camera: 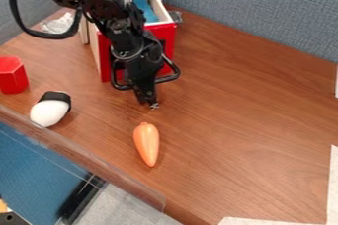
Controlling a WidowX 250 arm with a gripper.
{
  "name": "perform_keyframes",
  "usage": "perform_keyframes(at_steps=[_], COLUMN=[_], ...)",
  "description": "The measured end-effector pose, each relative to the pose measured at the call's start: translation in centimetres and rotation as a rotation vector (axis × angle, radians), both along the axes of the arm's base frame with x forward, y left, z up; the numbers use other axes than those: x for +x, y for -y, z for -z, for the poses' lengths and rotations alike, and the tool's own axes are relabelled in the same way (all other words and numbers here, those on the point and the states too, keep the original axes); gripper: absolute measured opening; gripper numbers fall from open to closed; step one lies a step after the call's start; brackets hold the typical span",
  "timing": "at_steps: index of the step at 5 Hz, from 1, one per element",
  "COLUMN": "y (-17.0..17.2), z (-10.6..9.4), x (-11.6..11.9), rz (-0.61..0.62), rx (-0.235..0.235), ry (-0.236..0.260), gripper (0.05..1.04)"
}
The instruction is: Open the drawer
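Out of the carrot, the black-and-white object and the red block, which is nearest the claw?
The orange carrot, just below the claw in the view. The black-and-white object and red block are both farther off, toward the left edge.

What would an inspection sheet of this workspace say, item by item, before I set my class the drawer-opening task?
Surface: brown wood-grain table, white patches at its right and near edges.
Job's things: drawer pulled open, blue inside, partly behind the arm.
Clutter: orange carrot-shaped item, white-and-black item, red block.
Gripper: gripper hangs low at the drawer's black handle, clear of the carrot-shaped item.
Cables: black cable loops beside the arm, upper left.
Surroundings: blue-grey partition behind the table.
People: nothing seen.
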State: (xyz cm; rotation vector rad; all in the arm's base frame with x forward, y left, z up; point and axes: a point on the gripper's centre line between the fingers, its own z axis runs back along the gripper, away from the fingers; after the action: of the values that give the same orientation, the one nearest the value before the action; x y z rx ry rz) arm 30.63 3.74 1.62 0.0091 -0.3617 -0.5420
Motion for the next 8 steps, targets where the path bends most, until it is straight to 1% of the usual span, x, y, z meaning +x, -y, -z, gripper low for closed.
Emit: perform_keyframes(at_steps=[3,4,5,6,7,8], y=[0.6,0.5,0.1,-0.3,-0.4,-0.4], z=[-0.8,-0.8,-0.8,-1.2,-2.3,-3.1], x=[-1.0,-1.0,-1.0,-1.0,-1.1,-1.4], rz=[0.022,0.025,-0.021,-0.031,-0.034,-0.03], rx=[-0.019,-0.013,-0.021,-0.021,-0.034,-0.05], ry=[-0.003,-0.002,-0.001,0.011,0.028,0.029], gripper=[0.147,0.177,0.405,0.717,0.977,1.002])
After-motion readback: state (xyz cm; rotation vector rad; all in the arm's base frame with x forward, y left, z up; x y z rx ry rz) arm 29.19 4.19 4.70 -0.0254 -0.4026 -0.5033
